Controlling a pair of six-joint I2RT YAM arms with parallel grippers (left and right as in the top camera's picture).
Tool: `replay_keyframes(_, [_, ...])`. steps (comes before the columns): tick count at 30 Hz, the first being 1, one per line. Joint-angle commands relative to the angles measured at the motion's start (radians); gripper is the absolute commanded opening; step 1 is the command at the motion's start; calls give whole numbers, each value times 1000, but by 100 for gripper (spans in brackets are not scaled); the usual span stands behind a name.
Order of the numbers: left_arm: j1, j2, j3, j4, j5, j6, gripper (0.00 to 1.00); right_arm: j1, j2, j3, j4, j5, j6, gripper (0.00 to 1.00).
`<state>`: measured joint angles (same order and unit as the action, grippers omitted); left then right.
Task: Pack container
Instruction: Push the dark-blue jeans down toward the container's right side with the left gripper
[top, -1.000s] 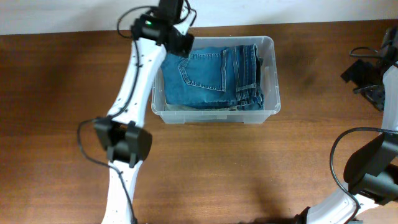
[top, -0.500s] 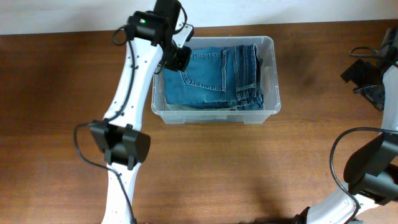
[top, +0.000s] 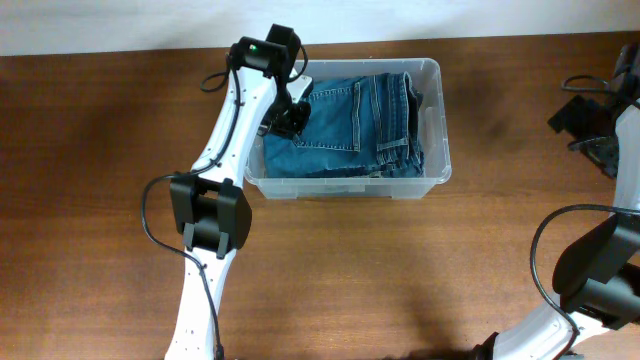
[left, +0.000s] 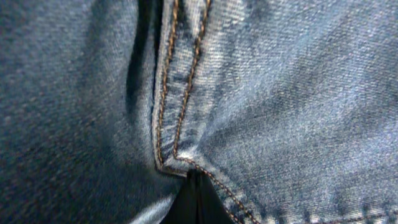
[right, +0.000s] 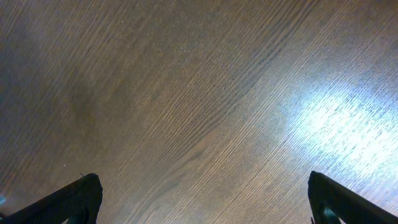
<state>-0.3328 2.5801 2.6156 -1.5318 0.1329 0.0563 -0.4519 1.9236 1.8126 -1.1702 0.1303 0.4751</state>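
wooden table (top: 100, 200) holds the container (top: 440, 130); closed left claw (top: 287, 120) presses its jeans (top: 345, 125).

The container (top: 345, 187) is a rectangular bin of clear, translucent plastic with a rounded rim. It stands upright on the brown wooden tabletop (top: 90, 200), towards its far edge. Folded blue jeans (top: 350, 125) lie flat inside, filling most of it.

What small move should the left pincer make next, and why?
Probably a gentle downward press to flatten the folded jeans: the left pincer is shut, its tips against the denim, and the jeans already lie inside the container.
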Motion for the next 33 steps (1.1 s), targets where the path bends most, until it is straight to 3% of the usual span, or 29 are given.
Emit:
replay_keyframes(1, [-11,58,28,7,13,-11,1,0,-2,-5,0,12,13,98])
replay_keyframes(8, [-18,11,201,105,31,-11,1,0,-2,-5,0,12,13,98])
replay_keyframes(13, [-52,6,224,226,188,-35,1,0,-2,-5,0,12,13,98])
replay_keyframes(21, [-159,13,146,333,215,-64,1,0,-2,-5,0,12,13,98])
replay_keyframes(33, [-268,23,-117,528,201,-64,1,0,-2,-5,0,12,13,98])
